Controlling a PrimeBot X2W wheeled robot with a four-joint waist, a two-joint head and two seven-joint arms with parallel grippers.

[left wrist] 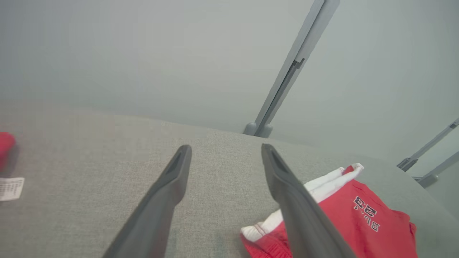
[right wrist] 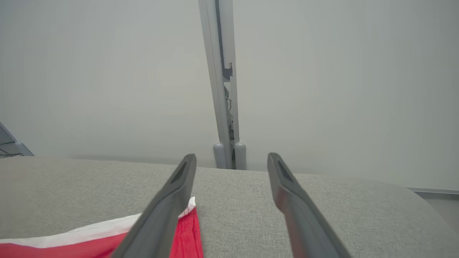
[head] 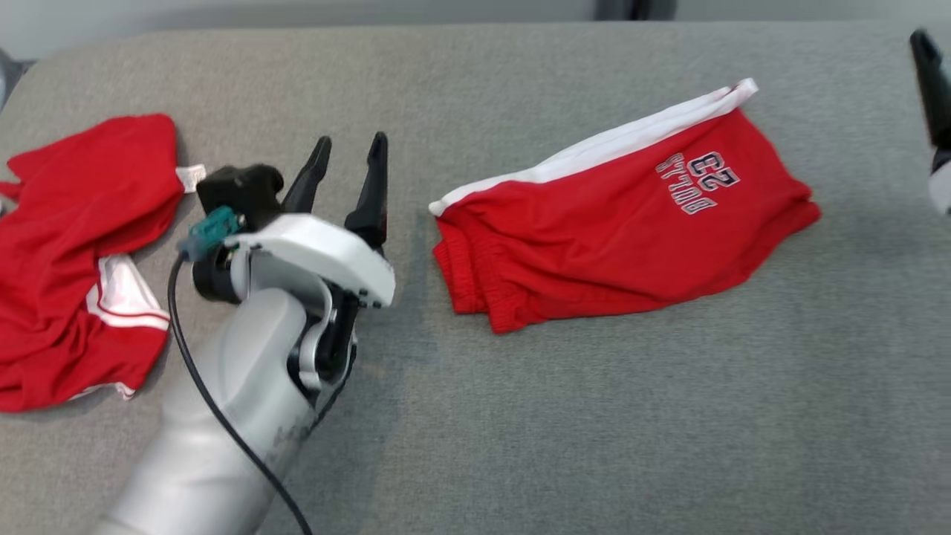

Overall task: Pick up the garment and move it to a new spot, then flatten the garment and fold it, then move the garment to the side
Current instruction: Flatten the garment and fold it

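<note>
A red garment (head: pixel 624 223), shorts with a white side stripe and a printed number, lies folded on the grey cloth surface (head: pixel 565 431) right of centre. My left gripper (head: pixel 349 160) hovers open to its left, empty, fingers pointing away from me. In the left wrist view the left gripper (left wrist: pixel 226 150) frames bare cloth, and the folded garment (left wrist: pixel 362 218) lies at lower right. One dark finger (head: pixel 930 82) of my right gripper shows at the right edge. In its own view the right gripper (right wrist: pixel 231 159) stands open and empty, the garment's edge (right wrist: pixel 188 233) beside its left finger.
A second red garment (head: pixel 74 253) lies crumpled at the left edge, with a white label (left wrist: pixel 10 188) sticking out. A pale wall and a grey upright post (right wrist: pixel 224 107) stand behind the surface's far edge.
</note>
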